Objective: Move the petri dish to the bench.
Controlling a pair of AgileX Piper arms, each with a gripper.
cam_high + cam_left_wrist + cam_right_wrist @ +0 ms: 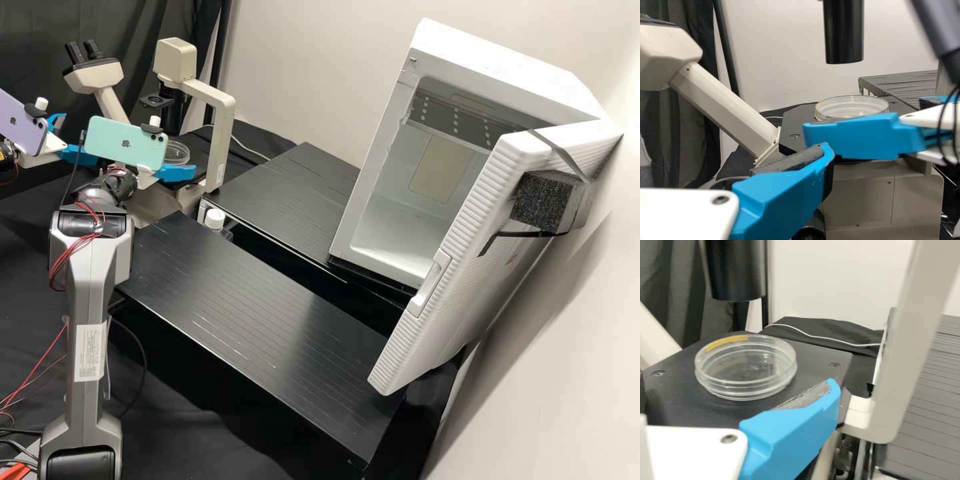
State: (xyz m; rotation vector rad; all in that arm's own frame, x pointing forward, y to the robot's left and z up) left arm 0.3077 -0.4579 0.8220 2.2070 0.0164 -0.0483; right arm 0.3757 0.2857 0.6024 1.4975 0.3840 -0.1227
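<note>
High view: left gripper (79,137), right gripper (179,172) released; microscope upright (221,143) between petri dish (177,152) and black platforms (233,293); white cabinet (520,60) open, right.

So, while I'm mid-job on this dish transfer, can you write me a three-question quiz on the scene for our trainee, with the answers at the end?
1. Multiple choice: where does the petri dish rest?
A. On the black bench
B. On the microscope stage
C. In the left gripper

2. True or false: the right gripper has closed on the petri dish and lifted it.

3. Fill in the missing word: the door of the white cabinet stands ____.

Key: 1. B; 2. False; 3. open
</note>
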